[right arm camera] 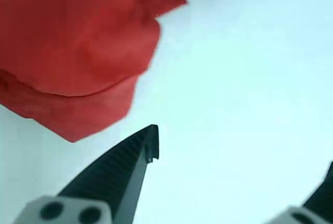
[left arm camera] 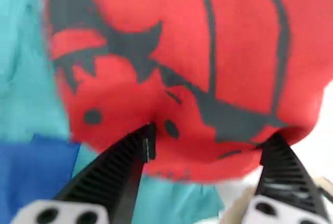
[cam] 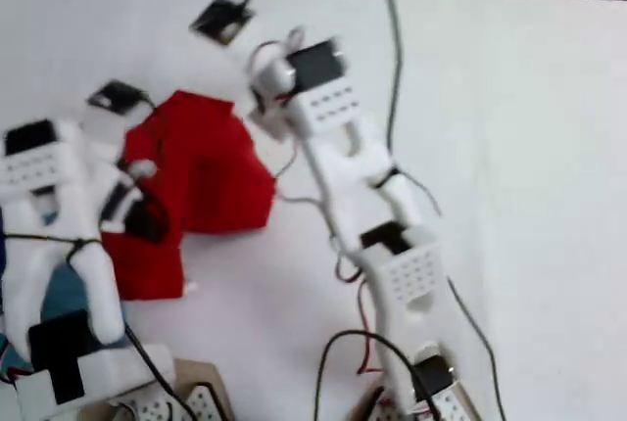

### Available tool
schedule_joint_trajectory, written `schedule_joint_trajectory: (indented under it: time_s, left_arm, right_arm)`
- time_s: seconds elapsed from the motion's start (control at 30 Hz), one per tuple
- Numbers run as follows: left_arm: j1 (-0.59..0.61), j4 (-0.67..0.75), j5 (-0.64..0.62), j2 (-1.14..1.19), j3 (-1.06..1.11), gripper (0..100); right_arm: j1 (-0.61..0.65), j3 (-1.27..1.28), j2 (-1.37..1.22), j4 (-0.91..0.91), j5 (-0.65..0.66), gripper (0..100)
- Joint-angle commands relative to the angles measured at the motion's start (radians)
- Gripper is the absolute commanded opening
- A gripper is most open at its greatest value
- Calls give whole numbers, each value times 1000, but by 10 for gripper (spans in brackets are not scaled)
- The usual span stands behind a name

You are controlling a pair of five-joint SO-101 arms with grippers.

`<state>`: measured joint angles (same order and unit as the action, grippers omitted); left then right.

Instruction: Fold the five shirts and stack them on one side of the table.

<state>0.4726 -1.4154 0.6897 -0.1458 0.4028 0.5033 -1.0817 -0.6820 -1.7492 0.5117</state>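
- My left tool (left arm camera: 210,148) was spread wide with nothing clamped. Its fingers (left arm camera: 130,166) sat over the black-printed face of the red shirt (left arm camera: 182,52); I couldn't tell if they touched the cloth.
- In the high view, the red shirt (cam: 201,176) lay bunched on the white table (cam: 529,147), at about 9 o'clock from the table centre.
- My left tool (cam: 132,198) was over the shirt's 9 o'clock edge.
- The teal cloth (left arm camera: 21,52) and blue cloth (left arm camera: 36,166) lay against the red shirt, with the red overlapping the teal.
- My right tool (right arm camera: 239,156) was also wide open and empty over bare table, with the red shirt's edge (right arm camera: 78,52) just beside it.
- In the high view, my right tool (cam: 266,83) sat at about 1 o'clock from the red shirt, near its top corner.
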Motion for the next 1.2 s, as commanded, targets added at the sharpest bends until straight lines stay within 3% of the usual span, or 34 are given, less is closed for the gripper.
schedule_joint_trajectory:
  time_s: [0.0, 0.07, 0.2, 0.47, 0.83, 0.93, 1.03, 1.17]
  left_arm:
    - [-17, 107, -6, -43, 67, 326]
    - [-17, 109, -5, -51, 62, 261]
    - [6, 32, -11, -84, -61, 21]
    - [153, -143, 75, -199, -398, 21]
    - [574, 40, 104, -195, -638, 21]
    - [483, 32, 138, -101, -498, 22]
    - [529, -91, 118, -158, -680, 24]
    - [554, -94, 25, -172, -938, 24]
  right_arm:
    - [-76, -37, 7, -16, 5, 476]
    - [-88, -37, 7, -16, 5, 476]
    - [-76, -35, 7, -16, 5, 476]
    - [-30, -35, 7, -16, 5, 476]
    - [19, -35, 1, -16, 5, 476]
    - [59, -35, -2, -16, 5, 476]
    - [90, -35, 5, -16, 5, 476]
    - [108, -35, 1, -18, 5, 476]
